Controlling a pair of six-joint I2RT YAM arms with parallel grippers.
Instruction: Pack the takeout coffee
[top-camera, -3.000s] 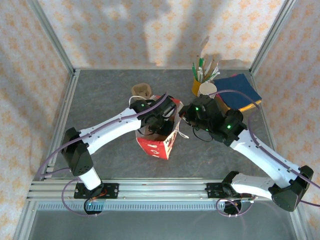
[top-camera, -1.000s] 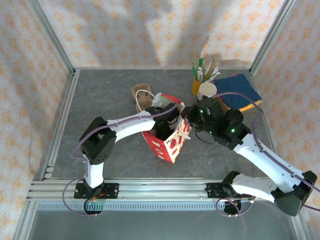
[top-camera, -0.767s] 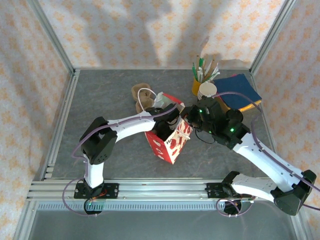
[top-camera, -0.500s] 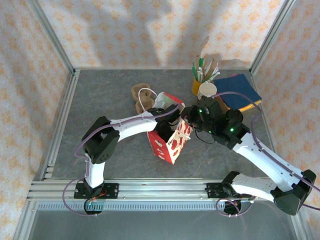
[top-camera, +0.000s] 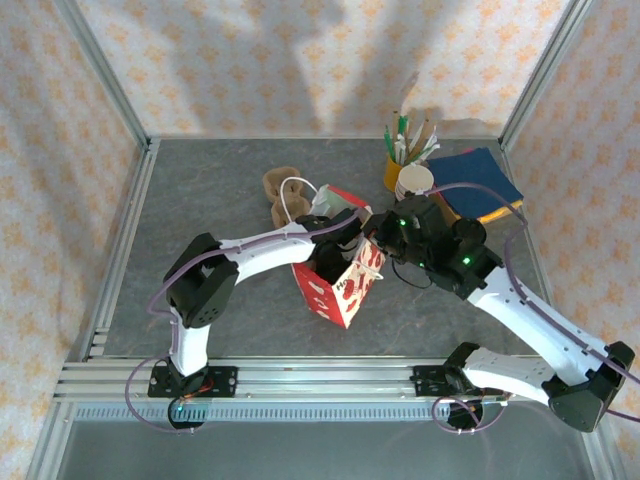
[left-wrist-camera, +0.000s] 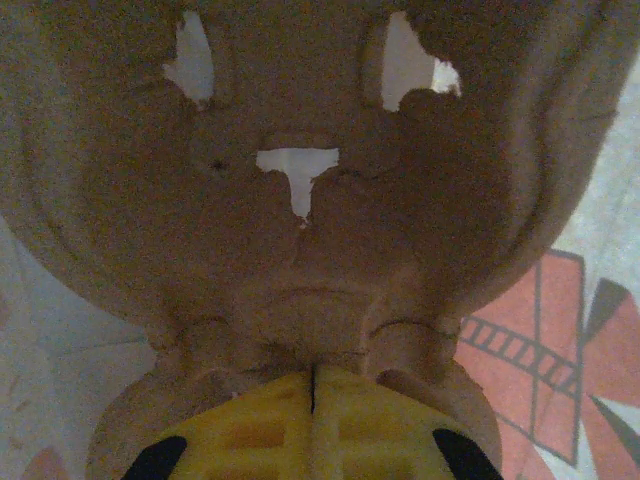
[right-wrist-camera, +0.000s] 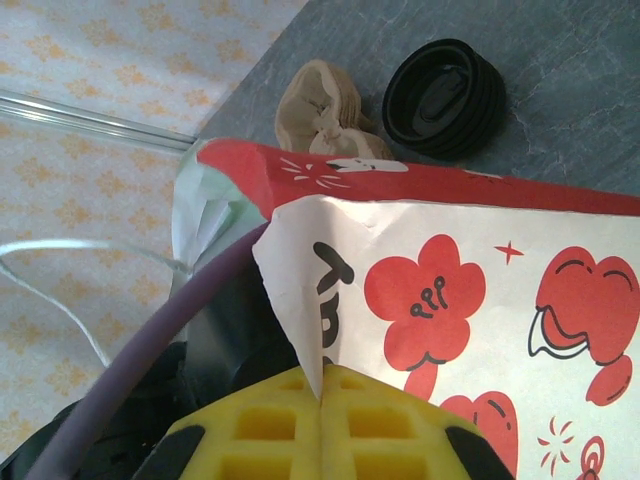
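Two white arms are reaching toward the middle of the grey, stone-patterned table (top-camera: 200, 180), and one paper bag (top-camera: 338, 288) is standing between them, tilted, its glossy white walls printed with red hearts and flowers. The right gripper (right-wrist-camera: 321, 388) is pinching the bag's near upper edge: its two yellow waffle-textured pads (right-wrist-camera: 385, 430) are pressing together with the thin paper sheet caught in the seam between them. Past that edge, pale green paper is folding inward at the bag's mouth. The left gripper (left-wrist-camera: 313, 390) is closing on one brown cup carrier (left-wrist-camera: 300, 230) of rough moulded pulp. The carrier is rounded and lobed, and light is coming through three ragged holes in it. The left gripper's yellow pads are meeting, and the pulp is running straight into the gap. This carrier is down inside the bag. In the right wrist view one stack of black lids (right-wrist-camera: 445, 85), ribbed and round, is sitting on the table beside another carrier. In the upper right of the overhead view one yellow cup (top-camera: 393, 176) is holding a bunch of sticks and straws (top-camera: 405, 135). One stack of cream-rimmed paper cups (top-camera: 414, 181) is sitting just beside it. Right of those, one pile of blue napkins (top-camera: 480, 178) is lying flat over yellow and orange sheets. Where the takeout coffee is sitting, and which way it is pointing, I cannot tell from here.
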